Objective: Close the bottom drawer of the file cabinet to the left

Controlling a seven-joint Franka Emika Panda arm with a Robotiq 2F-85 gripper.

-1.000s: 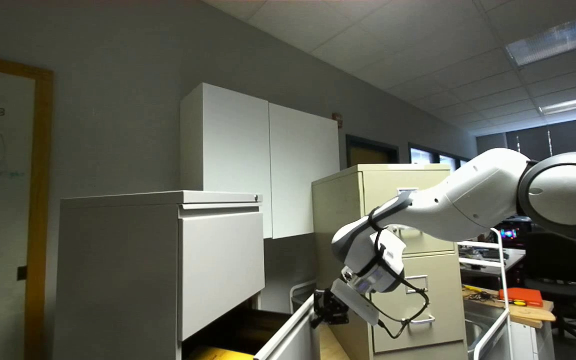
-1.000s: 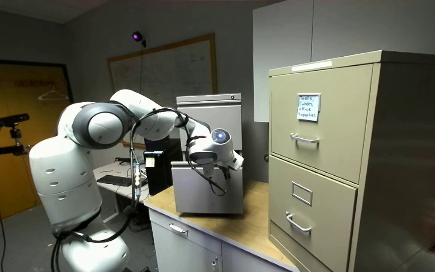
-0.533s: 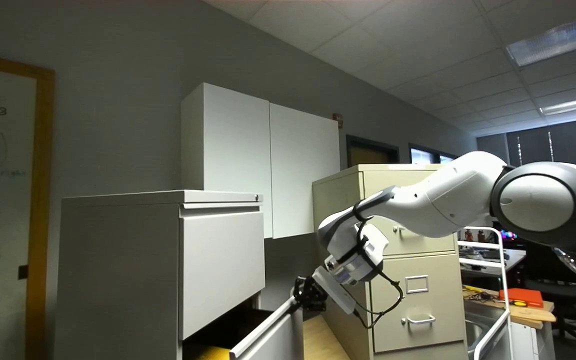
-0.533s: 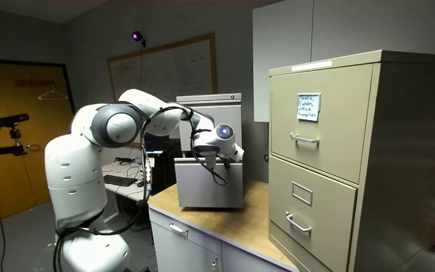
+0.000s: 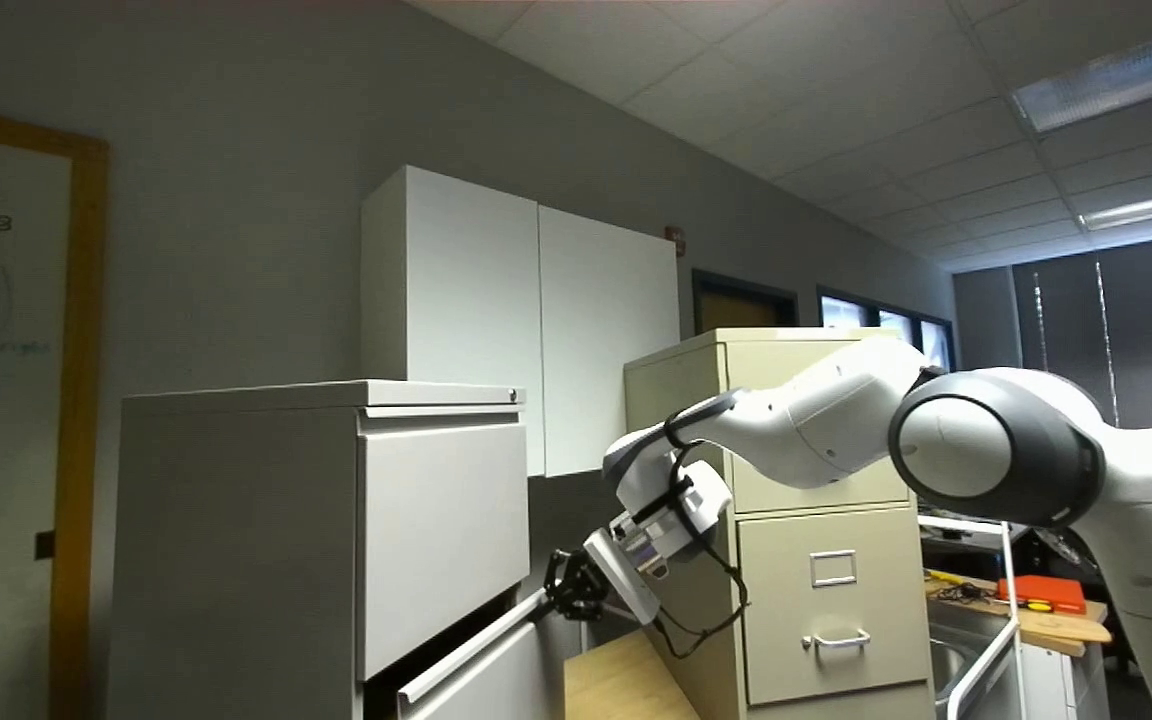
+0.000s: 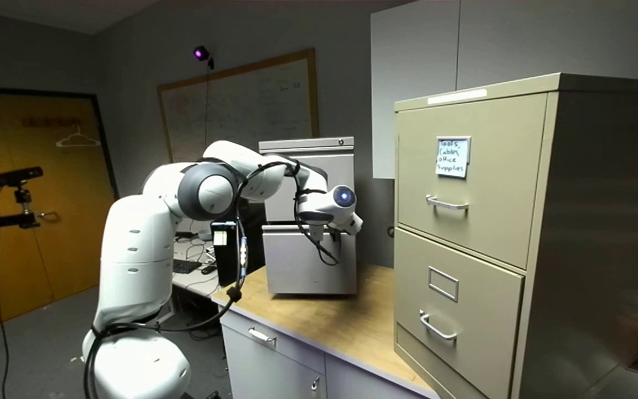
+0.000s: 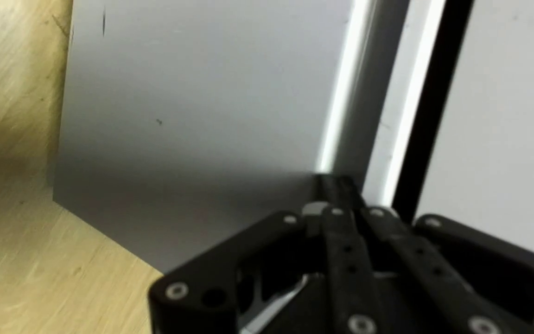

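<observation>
The file cabinet (image 5: 236, 550) is light grey-white, with a plain upper drawer front; it also shows behind the arm in an exterior view (image 6: 306, 144). Its bottom drawer (image 5: 506, 675) stands partly open, with a dark gap behind the front's top edge. The drawer front faces the camera in an exterior view (image 6: 291, 269) and fills much of the wrist view (image 7: 202, 102). My gripper (image 5: 542, 608) has its fingers together, tips against the drawer front just below its top lip, as the wrist view shows (image 7: 336, 183). The yellow thing inside is hidden.
A beige cabinet (image 6: 463, 249) with small handles stands beside the file cabinet on a wooden countertop (image 6: 319, 316). A white two-door wall cupboard (image 5: 606, 340) hangs behind. A desk with a keyboard (image 6: 185, 266) is behind the arm.
My gripper and the bottom drawer front have moved together toward the file cabinet. The drawer's opening is narrower, and the yellow thing inside has gone from view.
</observation>
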